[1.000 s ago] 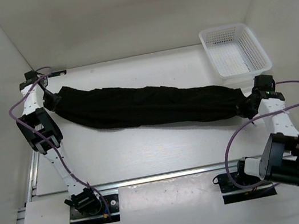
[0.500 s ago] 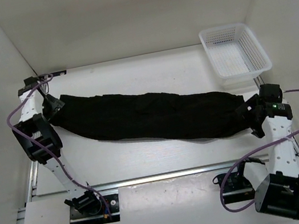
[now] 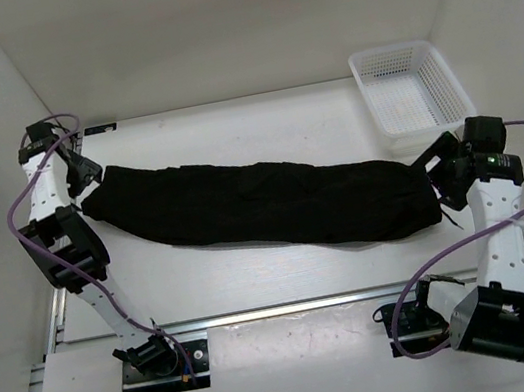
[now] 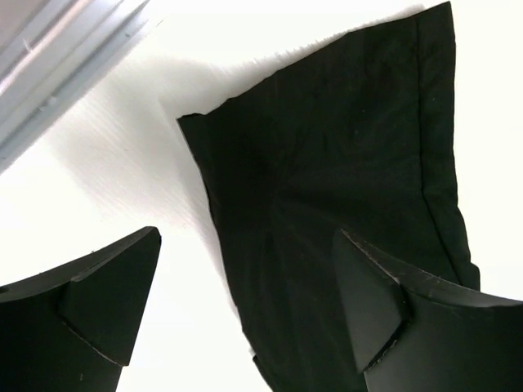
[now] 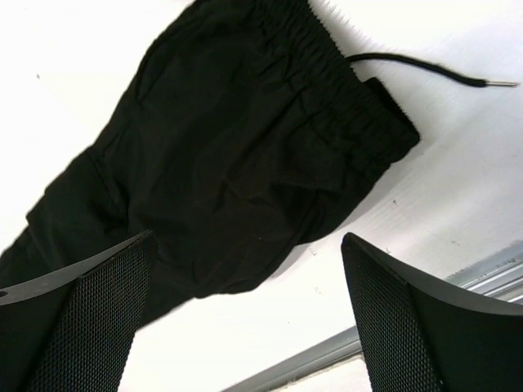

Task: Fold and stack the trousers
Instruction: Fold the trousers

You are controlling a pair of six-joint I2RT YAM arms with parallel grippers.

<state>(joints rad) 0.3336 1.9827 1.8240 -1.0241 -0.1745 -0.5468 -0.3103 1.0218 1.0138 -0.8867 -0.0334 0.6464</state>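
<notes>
Just changed: both pairs of fingers, clamped on the ends of the cloth 1 second ago, now stand wide apart and hold nothing.
Left fingers: spread to their full gap, lifted clear above the cloth, nothing between them.
Right fingers: likewise spread wide and empty, hovering over the other end.
Trousers: lying flat on the tabletop as 1 long dark band, stretched from below the left fingers to below the right fingers.
Leg end: under and ahead of the left fingers, its corner just beyond the left tip, cloth smooth with a few creases.
Waistband: ahead of the right fingers, gathered elastic facing away, with the drawstring trailing out past it onto bare tabletop.
Basket: just beyond the right fingers, well apart from the left ones.
Meaning for the task: the release looks like the end of a spread-out step; the band appears straightened and the 2 legs seem to lie together, though the overlap cannot be checked from above.
Still to do: no crosswise fold is made yet, and nothing is stacked.
Next move, as a judgement: 1 end needs fresh hold and a carry over toward the other end; the loose drawstring could snag or get trapped inside the fold.
</notes>
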